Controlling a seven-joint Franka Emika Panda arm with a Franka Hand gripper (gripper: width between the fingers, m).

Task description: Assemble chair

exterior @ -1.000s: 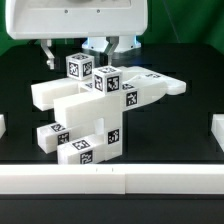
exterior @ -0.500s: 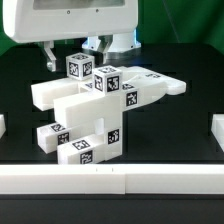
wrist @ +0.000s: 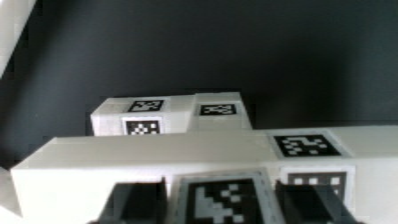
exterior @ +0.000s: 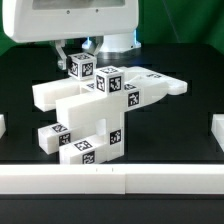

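Note:
The chair (exterior: pixel 90 120) is a part-built stack of glossy white tagged blocks in the middle of the black table. It also shows in the wrist view (wrist: pixel 160 155), with tagged faces below the fingers. My gripper (exterior: pixel 82 58) is at the back, above the stack's top, shut on a small white tagged block (exterior: pixel 82 68). In the wrist view the gripper (wrist: pixel 222 208) has its two dark fingers (wrist: pixel 128 205) pressed against both sides of that tagged block (wrist: pixel 222 195). The block is close above the chair's upper slab. I cannot tell whether it touches.
A low white rail (exterior: pixel 110 178) runs along the table's front edge. Short white stops stand at the exterior view's left edge (exterior: pixel 3 125) and right edge (exterior: pixel 215 130). A flat white tagged piece (exterior: pixel 168 84) reaches out to the right behind the stack.
My gripper has closed on the small tagged block. The chair stack has shifted slightly toward the exterior view's right.

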